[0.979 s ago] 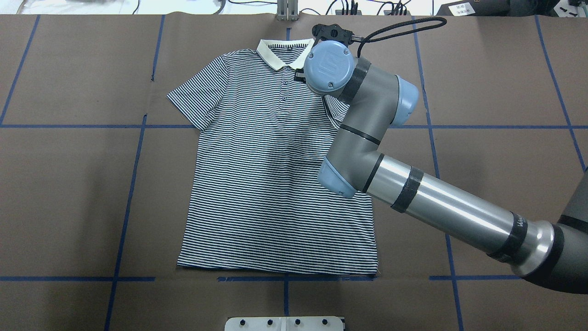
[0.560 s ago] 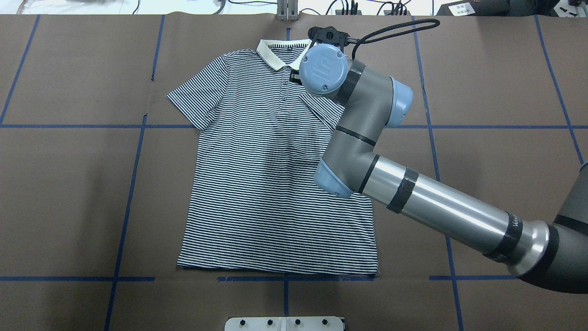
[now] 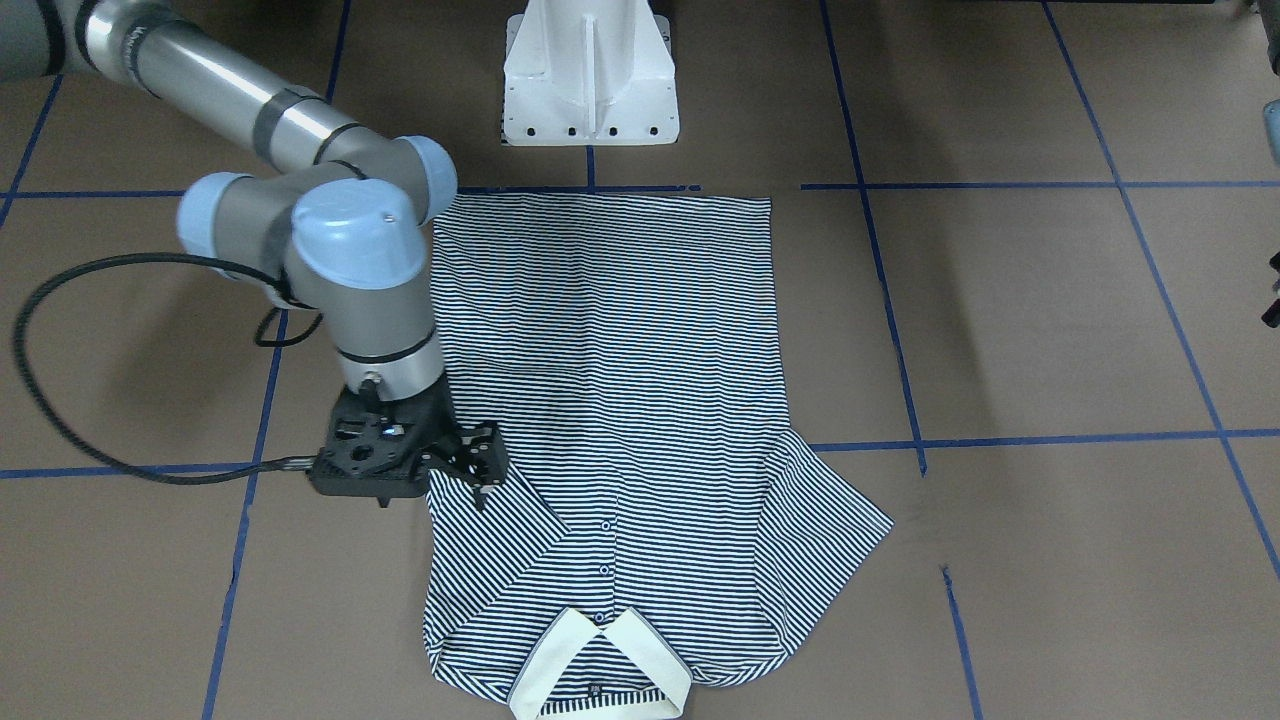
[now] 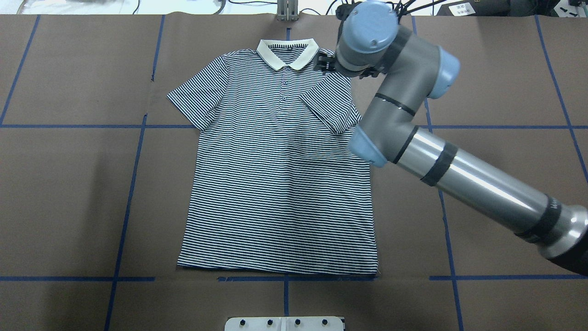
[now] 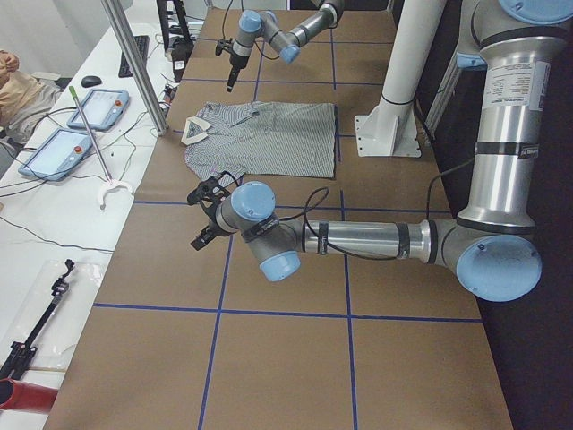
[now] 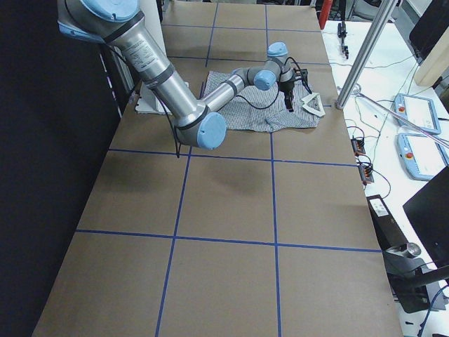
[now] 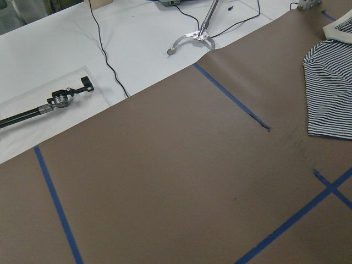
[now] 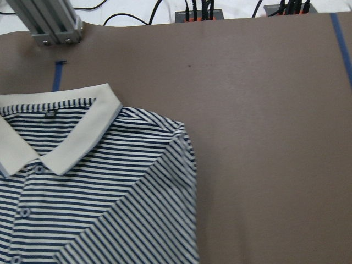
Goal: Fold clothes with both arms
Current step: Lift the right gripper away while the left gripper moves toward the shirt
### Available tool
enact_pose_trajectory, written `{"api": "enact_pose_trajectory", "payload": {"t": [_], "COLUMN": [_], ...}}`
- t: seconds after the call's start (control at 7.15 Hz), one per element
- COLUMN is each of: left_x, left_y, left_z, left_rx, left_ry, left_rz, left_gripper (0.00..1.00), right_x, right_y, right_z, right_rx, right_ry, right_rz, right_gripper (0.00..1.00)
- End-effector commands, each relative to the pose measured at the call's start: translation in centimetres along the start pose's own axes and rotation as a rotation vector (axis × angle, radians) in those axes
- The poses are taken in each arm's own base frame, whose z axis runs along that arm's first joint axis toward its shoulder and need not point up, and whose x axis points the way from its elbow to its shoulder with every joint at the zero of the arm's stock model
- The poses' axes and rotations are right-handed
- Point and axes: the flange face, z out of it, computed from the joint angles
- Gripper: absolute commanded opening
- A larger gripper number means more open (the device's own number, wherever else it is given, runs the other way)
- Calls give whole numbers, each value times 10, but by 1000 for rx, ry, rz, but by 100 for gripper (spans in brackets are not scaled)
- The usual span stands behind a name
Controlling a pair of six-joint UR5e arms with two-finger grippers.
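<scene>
Fingers (image 3: pixel 478 462) of the right gripper (image 3: pixel 474 482) are hovering, wide open, over the polo shirt (image 4: pixel 275 184) lying flat on the table (image 4: pixel 69 193), 1 sleeve (image 4: pixel 328 108) folded inward; left gripper (image 5: pixel 204 218), likewise wide open, is hanging well apart.

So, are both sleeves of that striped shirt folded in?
No: one sleeve is folded onto the shirt, while the other sleeve lies spread out flat.

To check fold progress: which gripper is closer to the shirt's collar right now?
Right. The right gripper hangs at the shirt's shoulder edge, close to the collar; the left gripper is off the shirt, over bare table beyond the spread sleeve.
</scene>
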Motion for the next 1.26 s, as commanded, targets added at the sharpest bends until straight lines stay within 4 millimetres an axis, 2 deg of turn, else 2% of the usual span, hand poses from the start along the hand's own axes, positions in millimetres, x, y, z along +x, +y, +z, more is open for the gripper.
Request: {"api": "enact_pose_trajectory", "payload": {"t": [0.0,0.14,0.28,0.42,0.56,0.7,0.98,1.12], "left_x": [35,57,92,125,162,193,213,222], "left_y": [-28,-46,-58,-80,-102,-110,-113,-114], "left_z": [37,61,97,136,179,215,264,280], "left_rx": [-4,8,13,17,3,12,16,5], "left_ry": [41,32,28,9,-45,-85,-143,-150], "left_rz": [-145,-219,-280,-314,-371,-410,-457,-454], "left_gripper": [95,86,82,81,77,72,66,65], "right_x": [151,215,284,347,389,403,404,403], "right_y": [-38,-44,-32,-17,-9,-3,-3,-3], "right_z": [-46,-57,-63,-74,-84,-82,-82,-82], "right_rx": [-81,-102,-102,-83,-82,-86,-84,-83], "right_ry": [-66,-83,-137,-185,-205,-195,-190,-190], "right_rz": [-158,-205,-239,-224,-220,-231,-231,-232], "right_gripper": [100,100,100,100,100,100,100,100]}}
